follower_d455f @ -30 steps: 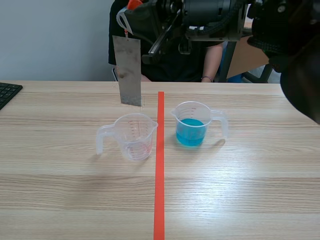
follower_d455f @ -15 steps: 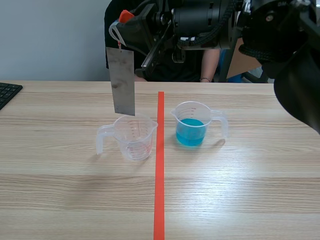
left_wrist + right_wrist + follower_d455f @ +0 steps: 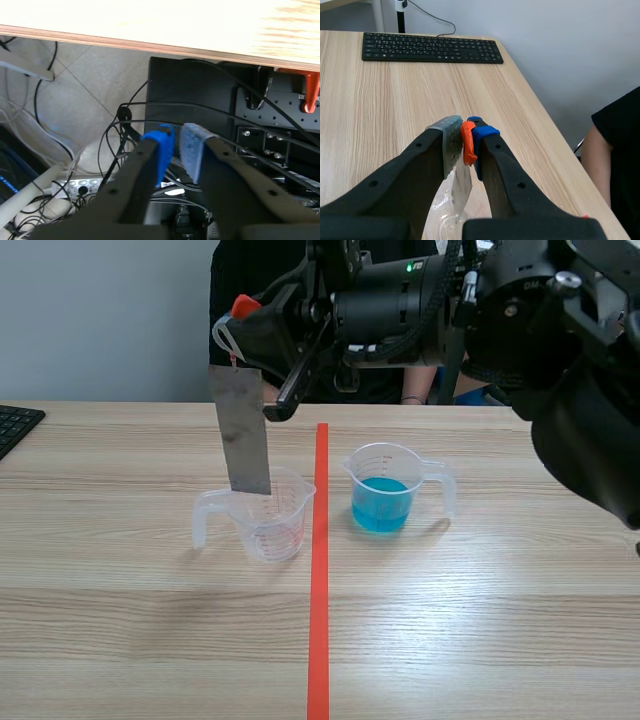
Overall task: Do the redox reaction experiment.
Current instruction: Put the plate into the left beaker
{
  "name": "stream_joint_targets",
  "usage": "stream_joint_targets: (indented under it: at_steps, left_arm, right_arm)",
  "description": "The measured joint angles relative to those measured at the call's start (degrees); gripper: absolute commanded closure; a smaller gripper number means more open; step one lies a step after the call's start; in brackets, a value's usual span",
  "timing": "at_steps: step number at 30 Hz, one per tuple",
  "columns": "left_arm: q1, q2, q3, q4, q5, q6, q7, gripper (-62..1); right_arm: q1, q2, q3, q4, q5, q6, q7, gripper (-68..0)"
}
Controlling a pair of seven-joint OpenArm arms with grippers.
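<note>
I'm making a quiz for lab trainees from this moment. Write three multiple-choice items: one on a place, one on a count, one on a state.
1. Where is the lower end of the metal strip?
A. On the keyboard
B. At the mouth of the empty cup
C. Flat on the table

2. How many cups hold blue liquid?
A. None
B. One
C. Two

3. The right tool is:
A. open
B. shut on nothing
C. shut on the orange clip

Answers:
1 B: the metal strip hangs upright and ends at the empty cup's rim.
2 B: only the blue-liquid cup, on the other side of the tape line, holds blue.
3 C: the orange clip sits pressed between its pads.
</note>
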Motion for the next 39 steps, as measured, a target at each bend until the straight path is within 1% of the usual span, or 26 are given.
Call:
stream_joint_targets:
  at_steps: [5, 11, 15, 19, 23, 32, 35, 38, 39]
  left_arm:
    - [0.0, 0.0, 0.0, 0.0, 0.0, 0.02, 0.0, -28.6]
    - [0.0, 0.0, 0.0, 0.0, 0.0, 0.0, -0.02, -43.8]
    - [0.0, 0.0, 0.0, 0.0, 0.0, 0.0, -0.02, -54.5]
    - [0.0, 0.0, 0.0, 0.0, 0.0, 0.0, -0.02, -62.1]
    - [0.0, 0.0, 0.0, 0.0, 0.0, 0.0, -0.02, -62.3]
    - [0.0, 0.0, 0.0, 0.0, 0.0, 0.0, -0.02, -62.3]
    - [0.0, 0.0, 0.0, 0.0, 0.0, 0.0, -0.02, -62.3]
    - [0.0, 0.02, 0.0, 0.0, 0.0, 0.04, -0.02, -62.3]
    - [0.0, 0.0, 0.0, 0.0, 0.0, 0.11, -0.02, -62.3]
  right_arm:
    - [0.0, 0.0, 0.0, -1.2, -1.92, 0.0, 1.64, -1.5]
    - [0.0, 0.0, 0.0, -2.89, -3.06, -0.02, 2.4, -1.5]
    - [0.0, 0.0, 0.0, -4.42, -5.16, -0.02, 4.04, -1.5]
    - [0.0, 0.0, 0.0, -6.25, -6.8, -0.02, 6.32, -1.5]
    - [0.0, 0.0, 0.0, -8.76, -7.56, -0.02, 8.87, -1.5]
    - [-0.02, 0.0, -1.44, -15.76, -12.52, -0.02, 14.67, -1.5]
    - [0.0, 0.02, -1.86, -17.11, -14.49, -0.11, 16.57, -1.5]
    - [0.0, 0.02, -2.91, -18.14, -15.89, -0.68, 17.44, -1.5]
    - [0.0, 0.0, -3.39, -18.32, -16.04, -1.36, 17.64, -1.5]
